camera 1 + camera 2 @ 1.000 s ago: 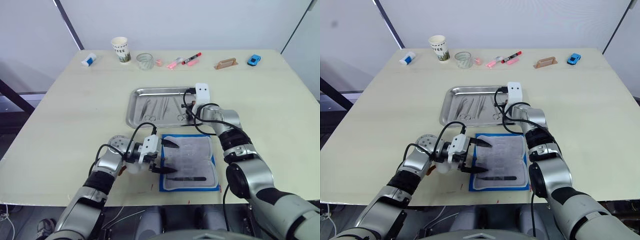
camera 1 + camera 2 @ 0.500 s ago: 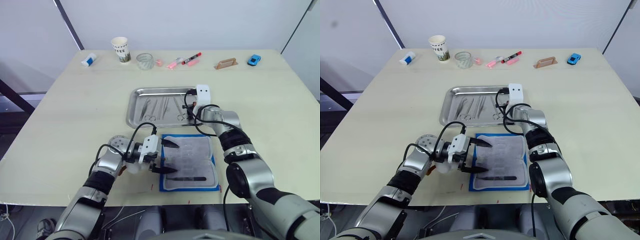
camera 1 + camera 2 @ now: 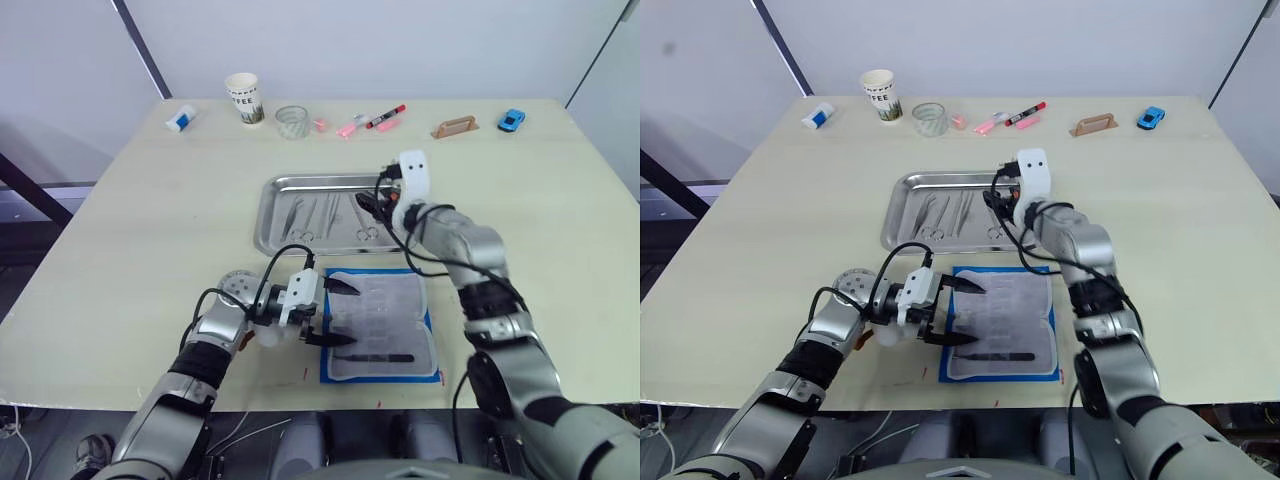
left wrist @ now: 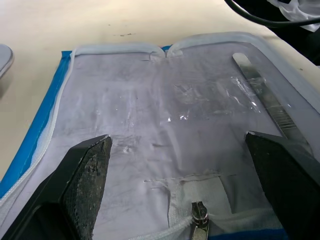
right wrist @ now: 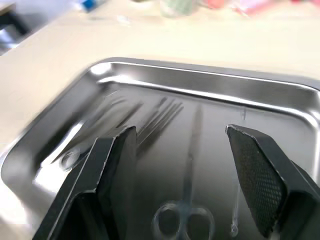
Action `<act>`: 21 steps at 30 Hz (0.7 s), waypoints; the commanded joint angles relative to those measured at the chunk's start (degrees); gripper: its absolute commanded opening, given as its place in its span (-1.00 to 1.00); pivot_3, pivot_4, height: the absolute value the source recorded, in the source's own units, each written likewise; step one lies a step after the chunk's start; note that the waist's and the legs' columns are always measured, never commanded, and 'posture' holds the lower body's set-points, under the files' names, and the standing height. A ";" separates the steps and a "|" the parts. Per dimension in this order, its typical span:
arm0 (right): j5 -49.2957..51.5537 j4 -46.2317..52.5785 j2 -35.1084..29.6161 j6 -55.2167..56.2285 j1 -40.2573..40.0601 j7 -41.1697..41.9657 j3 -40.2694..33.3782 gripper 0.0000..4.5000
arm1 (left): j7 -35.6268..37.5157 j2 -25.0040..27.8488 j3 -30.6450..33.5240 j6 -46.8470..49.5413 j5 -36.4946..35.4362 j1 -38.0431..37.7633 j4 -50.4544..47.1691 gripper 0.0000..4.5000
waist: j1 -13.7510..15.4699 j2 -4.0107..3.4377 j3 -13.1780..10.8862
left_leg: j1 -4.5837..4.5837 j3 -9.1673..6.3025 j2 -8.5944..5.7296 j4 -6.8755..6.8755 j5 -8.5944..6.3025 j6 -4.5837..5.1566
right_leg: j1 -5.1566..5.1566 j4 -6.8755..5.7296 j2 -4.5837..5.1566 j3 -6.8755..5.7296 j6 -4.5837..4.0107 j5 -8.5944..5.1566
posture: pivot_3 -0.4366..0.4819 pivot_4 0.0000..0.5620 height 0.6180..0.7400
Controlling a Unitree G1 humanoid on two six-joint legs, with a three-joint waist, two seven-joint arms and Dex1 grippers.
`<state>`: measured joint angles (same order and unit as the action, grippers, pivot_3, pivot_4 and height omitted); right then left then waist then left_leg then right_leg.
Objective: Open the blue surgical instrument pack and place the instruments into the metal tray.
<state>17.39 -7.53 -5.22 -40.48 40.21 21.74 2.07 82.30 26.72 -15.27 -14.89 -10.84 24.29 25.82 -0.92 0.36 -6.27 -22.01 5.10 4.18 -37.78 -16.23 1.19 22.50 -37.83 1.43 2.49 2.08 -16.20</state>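
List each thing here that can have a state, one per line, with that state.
Pouch: unrolled flat, lining up, one dark tool left in it.
Tray: holding several instruments.
Left gripper: open, over the pouch's edge, empty.
Right gripper: open, above the tray, empty.
Paper cup: upright.
Glass: upright; contents cannot be told.
Markers: lying flat.

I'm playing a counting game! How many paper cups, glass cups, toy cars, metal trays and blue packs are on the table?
Paper cup: 1
Glass cup: 1
Toy car: 1
Metal tray: 1
Blue pack: 1
Total: 5
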 commanded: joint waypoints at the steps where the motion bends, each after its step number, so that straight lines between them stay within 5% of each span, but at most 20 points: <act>1: 5.46 13.80 -4.90 1.97 -5.69 9.70 -0.18 0.40 | -0.68 -0.04 -1.52 0.93 2.28 -2.53 3.51 1.00 | -0.05 -0.01 -0.03 | 0.02 0.02 0.00 0.00 0.00 0.00 | 0.00 -0.02 0.00 0.02 0.00 0.00 | -0.05 -0.47 1.00; 10: 23.58 33.38 -19.36 -2.78 -18.85 24.79 -8.43 0.40 | 0.66 0.47 -1.05 0.65 2.07 -2.40 3.80 1.00 | 0.02 0.01 -0.10 | 0.10 -0.02 0.02 0.02 0.00 0.00 | -0.04 0.01 -0.13 0.05 -0.01 -0.01 | -0.05 -0.47 1.00; 21: 22.78 44.77 -40.93 6.70 -38.64 41.71 -13.69 0.40 | 2.17 1.24 -0.90 1.52 1.43 -3.15 2.35 1.00 | 0.01 0.20 -0.23 | 0.11 -0.07 0.01 0.19 -0.01 0.00 | -0.04 0.19 -0.17 0.07 -0.02 -0.03 | -0.05 -0.47 1.00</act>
<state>40.65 35.08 -44.57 -35.94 2.32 60.55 -9.56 83.75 27.24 -14.46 -14.83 -11.04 23.71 25.81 -0.91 0.56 -6.50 -21.89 5.02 4.19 -37.59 -16.24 1.20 22.45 -37.63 1.26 2.56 2.05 -16.23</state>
